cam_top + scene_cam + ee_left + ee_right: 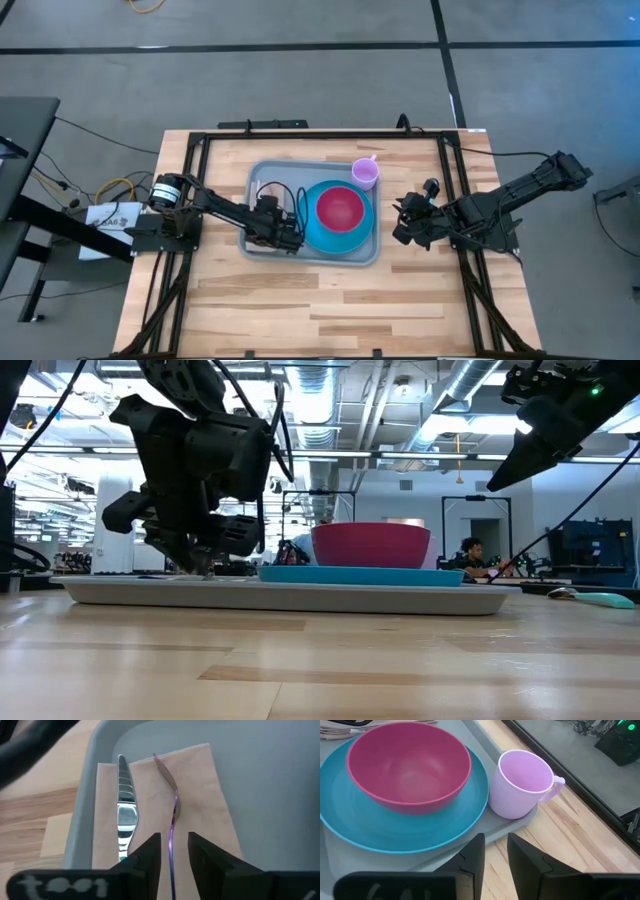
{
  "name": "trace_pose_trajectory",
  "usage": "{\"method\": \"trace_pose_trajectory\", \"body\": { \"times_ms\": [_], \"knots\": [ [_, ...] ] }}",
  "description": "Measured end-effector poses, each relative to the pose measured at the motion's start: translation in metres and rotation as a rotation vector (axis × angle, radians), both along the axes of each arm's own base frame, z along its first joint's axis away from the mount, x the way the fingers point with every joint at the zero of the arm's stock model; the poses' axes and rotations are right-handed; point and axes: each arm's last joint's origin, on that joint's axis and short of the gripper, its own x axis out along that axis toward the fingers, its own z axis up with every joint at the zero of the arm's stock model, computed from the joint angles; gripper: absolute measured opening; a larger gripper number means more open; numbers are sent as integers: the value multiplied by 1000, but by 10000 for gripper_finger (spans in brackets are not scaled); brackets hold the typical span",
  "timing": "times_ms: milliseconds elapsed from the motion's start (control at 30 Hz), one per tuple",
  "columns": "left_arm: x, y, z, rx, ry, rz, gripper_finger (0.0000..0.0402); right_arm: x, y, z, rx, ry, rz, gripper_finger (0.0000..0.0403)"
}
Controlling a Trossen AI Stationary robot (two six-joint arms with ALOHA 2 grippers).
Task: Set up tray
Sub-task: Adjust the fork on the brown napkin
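the tray [262,172] is seen near the middle of the desk [330,300], and most of the setting appears to be in place on it. a blue plate [318,236] is set toward the tray's right half, with a pink bowl [341,207] resting on it. a pale purple cup [365,173] is stood at the tray's far right corner, just beside the plate. a beige napkin [200,785] is laid in the tray's left part, against the left rim, and a knife [125,805] and a fork [172,805] are laid on it side by side.

the left pincer [172,852] is held low over the napkin, narrowly parted, with the fork's handle running between its fingers; whether the handle is actually touched cannot be told. the right pincer [495,852] is held off the tray's right edge, above the desk, narrowly parted and holding nothing.

little is judged to be left beyond releasing the fork and withdrawing.

open desk is available on the tray's near side and to its right. the raised left rim stands close beside the knife, so room there is judged tight; the cup's handle reaches past the far right corner.
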Motion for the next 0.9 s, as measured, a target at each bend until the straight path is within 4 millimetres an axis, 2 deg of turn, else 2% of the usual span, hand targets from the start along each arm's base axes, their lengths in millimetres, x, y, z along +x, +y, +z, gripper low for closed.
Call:
{"method": "trace_pose_trajectory", "body": {
  "times_ms": [267, 433, 667, 900],
  "knots": [
    [1, 0, 0, -10, -10, 4, 87, 0, 0, 0, 1, 0, 0, 77],
    [0, -1, -2, -36, -11, 10, 74, 0, 0, 0, 1, 0, 0, 77],
    [-8, 0, -19, -48, -60, 13, 59, 0, 0, 0, 1, 0, 0, 77],
    [-7, 0, -18, -40, -63, 9, 33, 0, 0, 0, 1, 0, 0, 77]
  ]
}}
